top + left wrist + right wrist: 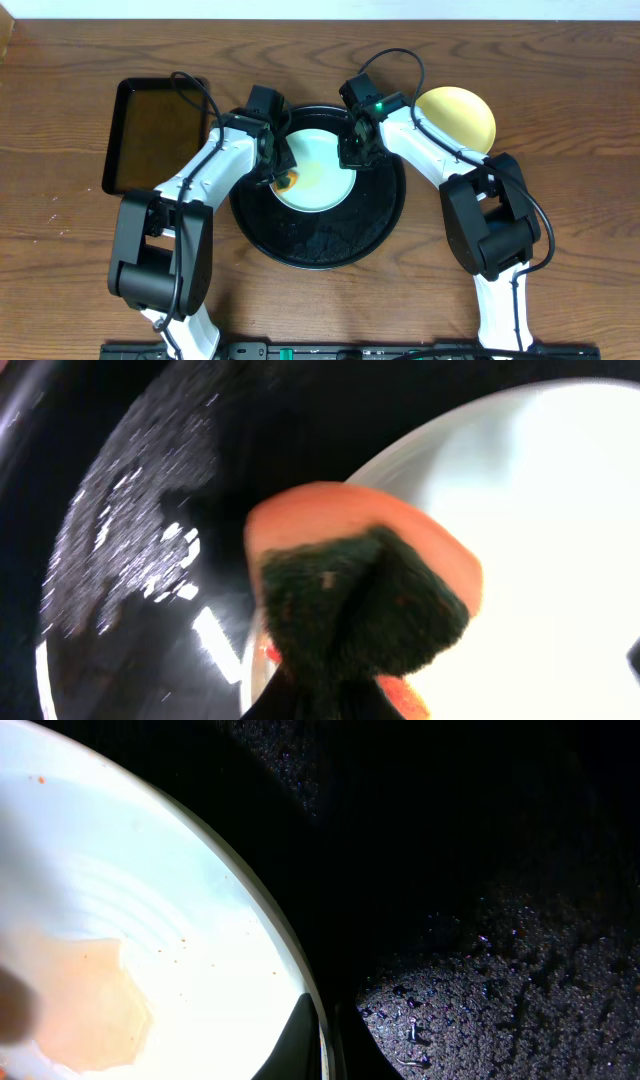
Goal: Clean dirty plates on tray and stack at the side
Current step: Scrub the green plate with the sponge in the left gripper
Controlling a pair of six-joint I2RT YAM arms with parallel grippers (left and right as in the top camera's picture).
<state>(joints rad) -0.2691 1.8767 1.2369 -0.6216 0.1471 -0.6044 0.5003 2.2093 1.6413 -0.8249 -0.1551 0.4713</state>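
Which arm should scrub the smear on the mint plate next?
Left. The left gripper grips the sponge at the plate's smeared edge; the right gripper pinches the opposite rim, likely steadying it.

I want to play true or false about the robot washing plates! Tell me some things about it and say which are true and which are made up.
1. The yellow plate lies on the table, off the round tray. True.
2. The left gripper holds a sponge. True.
3. The mint plate is perfectly clean. False: it has an orange-brown smear.
4. The right gripper is open and touching nothing. False: it is shut on the mint plate's rim.
5. The rectangular tray lies beside the right arm. False: it lies beside the left arm.
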